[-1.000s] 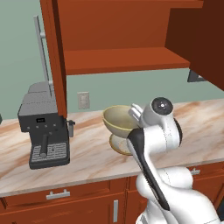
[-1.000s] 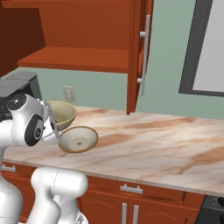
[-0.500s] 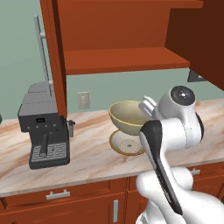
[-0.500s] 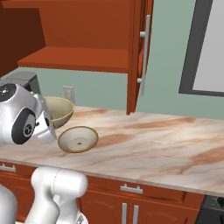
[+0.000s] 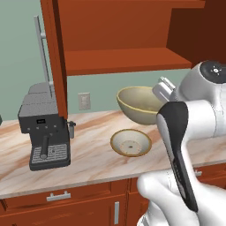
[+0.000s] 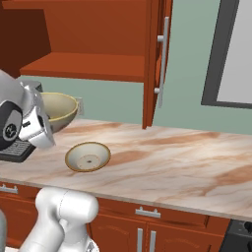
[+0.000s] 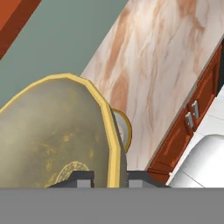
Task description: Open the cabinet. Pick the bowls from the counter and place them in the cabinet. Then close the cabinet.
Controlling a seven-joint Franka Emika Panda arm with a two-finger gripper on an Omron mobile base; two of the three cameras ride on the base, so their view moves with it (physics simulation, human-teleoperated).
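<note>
My gripper [image 5: 160, 90] is shut on the rim of the deep tan bowl [image 5: 138, 104], which hangs in the air above the counter [image 5: 88, 155], below the cabinet shelf [image 5: 119, 60]. In the hand view the rim sits pinched between my gripper's [image 7: 111, 177] two tips, and the deep bowl [image 7: 52, 140] fills the left. The shallow bowl [image 5: 131, 142] with a cream inside rests on the counter just below and in front. Both cabinet doors stand open: the left door [image 5: 55, 57] and the right door [image 6: 155, 59]. From the right I see the deep bowl [image 6: 58, 110] beside the hand and the shallow bowl [image 6: 88, 156].
A grey coffee machine [image 5: 44, 128] stands on the counter under the left door. A wall outlet [image 5: 84, 100] is to the right of it. Red-brown drawers [image 5: 57, 197] run below the counter edge. A dark-framed window [image 6: 216, 54] is at the far right, with bare counter [image 6: 192, 157] below it.
The arm has risen and carried the deep bowl up and to the right in the left base view, off the counter. The shallow bowl has stayed in place.
</note>
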